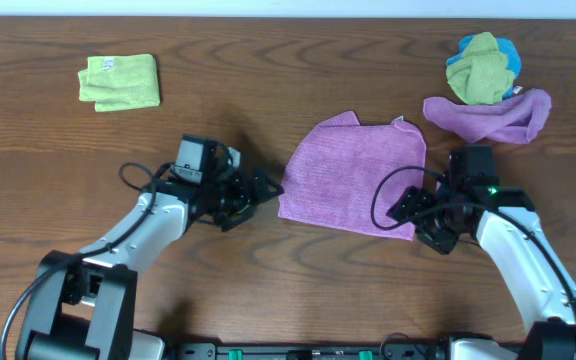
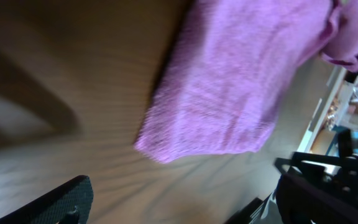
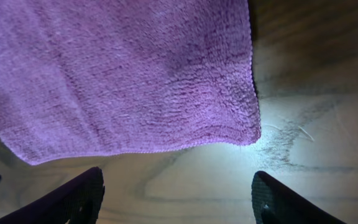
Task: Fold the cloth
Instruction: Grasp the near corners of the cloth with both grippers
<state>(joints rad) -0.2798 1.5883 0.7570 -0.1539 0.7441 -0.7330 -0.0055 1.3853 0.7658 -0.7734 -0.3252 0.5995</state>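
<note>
The purple-magenta cloth (image 1: pixel 353 175) lies spread flat on the wooden table, its far right corner slightly curled. A white tag shows on the lime-green cloth. My left gripper (image 1: pixel 265 190) is open and empty above the table just left of the cloth's near left corner. In the left wrist view the cloth (image 2: pixel 241 81) lies just ahead of the open jaws (image 2: pixel 185 205). My right gripper (image 1: pixel 415 213) is open and empty at the cloth's near right corner. In the right wrist view the cloth's edge (image 3: pixel 123 74) lies just ahead of the open jaws (image 3: pixel 176 199).
A lime-green folded cloth (image 1: pixel 120 82) lies at the far left. A second purple cloth (image 1: pixel 488 115), rumpled in a band, lies at the far right with a green and blue bundle (image 1: pixel 480 68) behind it.
</note>
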